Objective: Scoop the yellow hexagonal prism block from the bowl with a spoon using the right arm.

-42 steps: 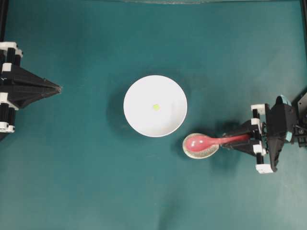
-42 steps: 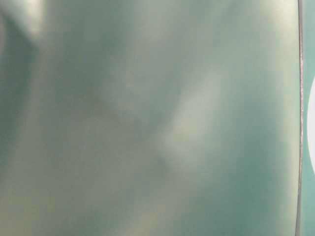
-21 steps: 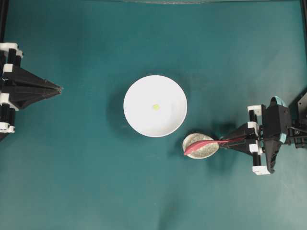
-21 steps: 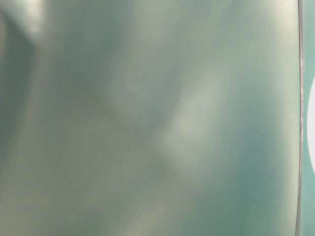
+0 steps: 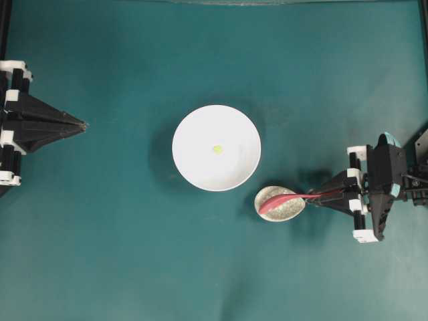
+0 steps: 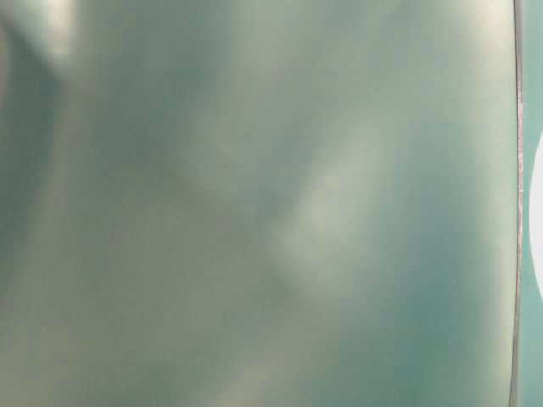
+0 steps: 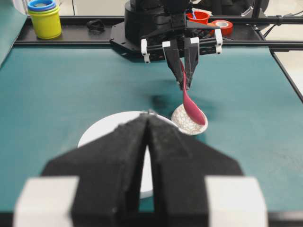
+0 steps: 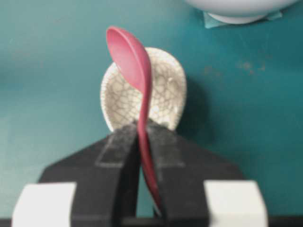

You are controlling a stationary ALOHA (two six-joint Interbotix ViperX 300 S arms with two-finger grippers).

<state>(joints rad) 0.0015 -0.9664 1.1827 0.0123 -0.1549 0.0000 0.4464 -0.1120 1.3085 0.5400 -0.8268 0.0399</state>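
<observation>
Two arms are present in the overhead view. The right gripper (image 5: pixel 332 195) is clamped on the handle of the spoon (image 5: pixel 284 199), whose scoop sits over the small speckled dish (image 5: pixel 281 204) just beside the bowl (image 5: pixel 217 148). A second ago the scoop lay flat and face-up in that dish; it now shows edge-on, rolled onto its side. The yellow hexagonal prism block (image 5: pixel 217 148) rests near the bowl's centre, untouched. The left gripper (image 5: pixel 80 123) is parked at the far left, its fingers pressed together, holding nothing.

Table-level view: blurred teal, nothing legible.

Left wrist view: the spoon (image 7: pixel 191 108) hangs from the right gripper (image 7: pixel 185 71) scoop-down, its tip at the dish (image 7: pixel 188 124), behind the bowl (image 7: pixel 104 132).

Right wrist view: both fingers (image 8: pixel 116 156) pinch the handle of the spoon (image 8: pixel 135 66), with the scoop turned sideways above the dish (image 8: pixel 163 94).

Judgement: the grasp is secured, but the scoop has twisted in the grip. It will likely need levelling before it can get under the block.
</observation>
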